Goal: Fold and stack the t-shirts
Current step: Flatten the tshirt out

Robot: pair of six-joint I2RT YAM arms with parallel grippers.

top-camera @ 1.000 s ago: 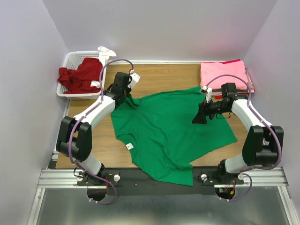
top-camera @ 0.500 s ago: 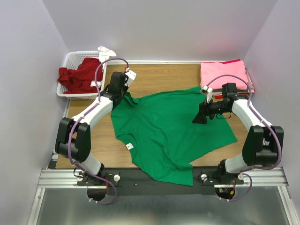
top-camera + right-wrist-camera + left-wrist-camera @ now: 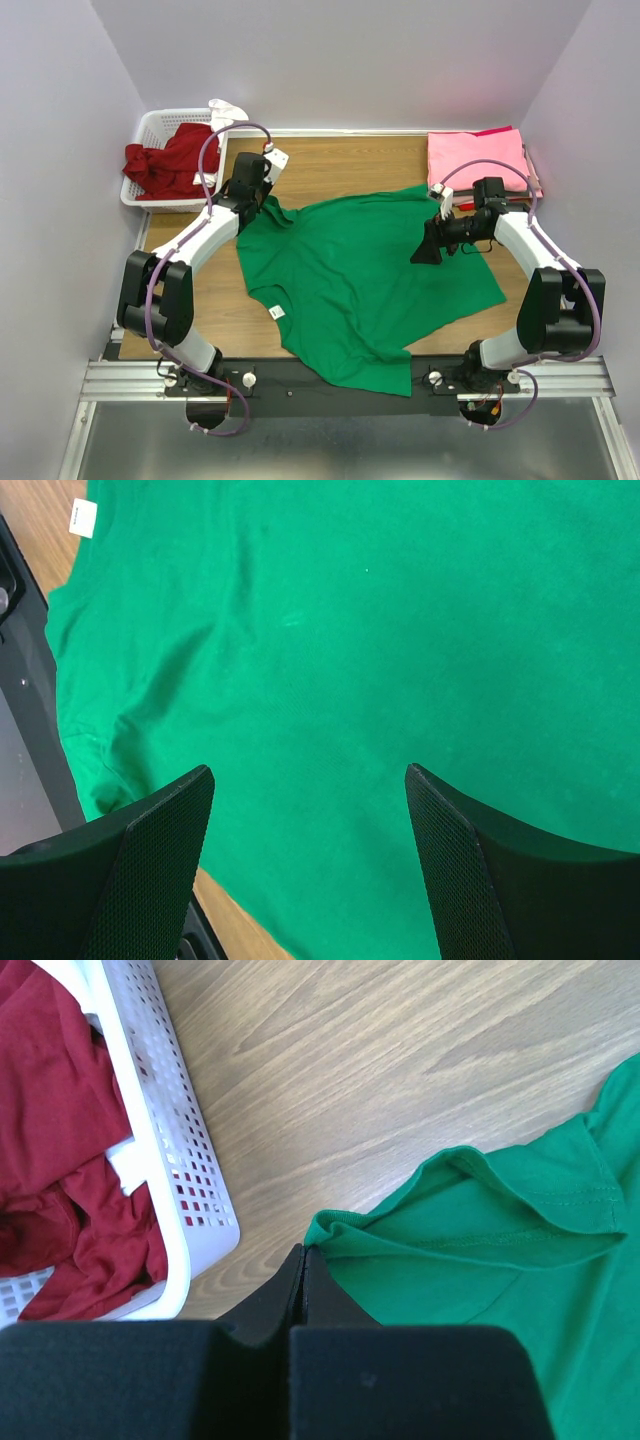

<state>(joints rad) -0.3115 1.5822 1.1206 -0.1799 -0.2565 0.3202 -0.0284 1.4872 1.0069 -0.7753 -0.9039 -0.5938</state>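
Green t-shirt (image 3: 360, 280) lies spread across the wooden tabletop (image 3: 340, 165). Left tool (image 3: 303, 1252) is clenched on the sleeve hem, near the white basket (image 3: 190, 1190). Right tool (image 3: 308, 775) hangs released, fingers wide apart, above the cloth.

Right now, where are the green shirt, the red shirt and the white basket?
green t-shirt (image 3: 370, 270): top external view, middle of its body.
dark red t-shirt (image 3: 178, 160): top external view, its bunched middle.
white basket (image 3: 175, 1150): left wrist view, its slotted side wall.
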